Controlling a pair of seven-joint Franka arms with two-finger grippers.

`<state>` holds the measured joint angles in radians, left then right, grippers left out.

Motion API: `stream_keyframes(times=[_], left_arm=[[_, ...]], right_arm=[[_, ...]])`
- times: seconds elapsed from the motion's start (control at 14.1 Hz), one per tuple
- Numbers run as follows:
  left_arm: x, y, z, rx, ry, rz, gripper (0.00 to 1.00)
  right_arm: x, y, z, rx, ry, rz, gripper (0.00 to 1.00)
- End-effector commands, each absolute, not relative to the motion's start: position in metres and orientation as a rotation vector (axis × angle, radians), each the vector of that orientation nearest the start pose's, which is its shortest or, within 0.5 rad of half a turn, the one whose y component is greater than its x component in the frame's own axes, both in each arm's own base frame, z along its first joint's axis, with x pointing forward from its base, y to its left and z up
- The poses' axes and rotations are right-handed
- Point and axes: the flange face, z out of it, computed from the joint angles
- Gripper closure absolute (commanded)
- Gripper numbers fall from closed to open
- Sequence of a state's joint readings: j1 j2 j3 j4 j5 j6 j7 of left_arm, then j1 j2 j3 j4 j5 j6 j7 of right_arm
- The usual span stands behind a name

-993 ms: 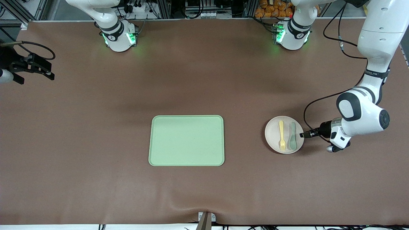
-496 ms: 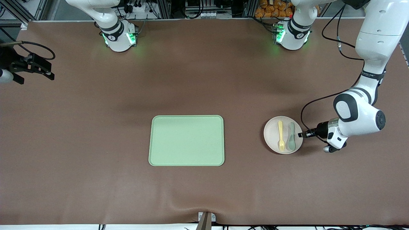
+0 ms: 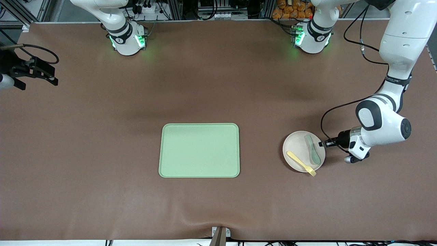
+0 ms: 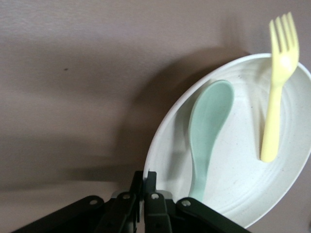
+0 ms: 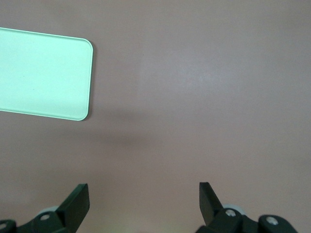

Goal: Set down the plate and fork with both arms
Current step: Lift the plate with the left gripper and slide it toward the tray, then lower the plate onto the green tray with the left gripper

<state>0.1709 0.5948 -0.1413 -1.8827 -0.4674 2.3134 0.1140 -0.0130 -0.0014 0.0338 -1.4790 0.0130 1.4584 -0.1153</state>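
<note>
The pale plate [image 3: 295,147] lies toward the left arm's end of the table, beside the tray. My left gripper [image 3: 321,144] is shut on its rim, and the plate looks tipped. The yellow fork [image 3: 301,163] lies slantwise on the plate, its tines poking over the rim nearest the front camera. A teal spoon [image 3: 312,148] lies on the plate too. The left wrist view shows the gripper [image 4: 150,177] pinching the plate rim [image 4: 167,128], with the spoon [image 4: 206,131] and fork [image 4: 274,111]. My right gripper [image 3: 51,78] waits open over the right arm's end of the table, also in its wrist view [image 5: 143,194].
A light-green rectangular tray [image 3: 199,150] lies empty at the table's middle; its corner shows in the right wrist view [image 5: 43,73]. The brown table cover has a fold at the edge nearest the front camera [image 3: 218,223].
The left gripper has closed in on the plate's rim and tipped the plate. The fork has slid and swung toward the rim nearest the front camera. The spoon has shifted slightly. The right arm has not moved.
</note>
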Motion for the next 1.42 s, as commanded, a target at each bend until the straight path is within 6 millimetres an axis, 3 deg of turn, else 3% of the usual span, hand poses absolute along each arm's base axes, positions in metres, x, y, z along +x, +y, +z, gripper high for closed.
stream_keyframes(times=[0.0,0.21,0.43,0.57,0.71,0.92,1.13,1.35], left_arm=[[0.628,-0.002,0.195,-3.548,-0.451,0.2,1.0],[0.639,-0.02,0.215,-3.581,-0.401,0.179,1.0],[0.65,-0.035,0.255,-3.609,-0.292,0.193,1.0],[0.661,-0.057,0.284,-3.635,-0.17,0.232,1.0],[0.669,-0.098,0.307,-3.627,-0.113,0.231,1.0],[0.673,-0.183,0.322,-3.589,-0.153,0.256,1.0],[0.681,-0.264,0.322,-3.568,-0.074,0.225,1.0],[0.675,-0.322,0.308,-3.552,-0.052,0.17,1.0]], right_arm=[[0.543,0.012,0.661,-3.119,-0.213,0.033,0.0],[0.543,0.012,0.661,-3.119,-0.213,0.033,0.0],[0.543,0.012,0.661,-3.119,-0.213,0.033,0.0],[0.543,0.012,0.661,-3.119,-0.211,0.035,0.0],[0.543,0.012,0.661,-3.119,-0.211,0.033,0.0],[0.543,0.012,0.661,-3.119,-0.211,0.033,0.0],[0.544,0.012,0.66,-3.119,-0.211,0.035,0.0],[0.544,0.01,0.66,-3.12,-0.204,0.032,0.0]])
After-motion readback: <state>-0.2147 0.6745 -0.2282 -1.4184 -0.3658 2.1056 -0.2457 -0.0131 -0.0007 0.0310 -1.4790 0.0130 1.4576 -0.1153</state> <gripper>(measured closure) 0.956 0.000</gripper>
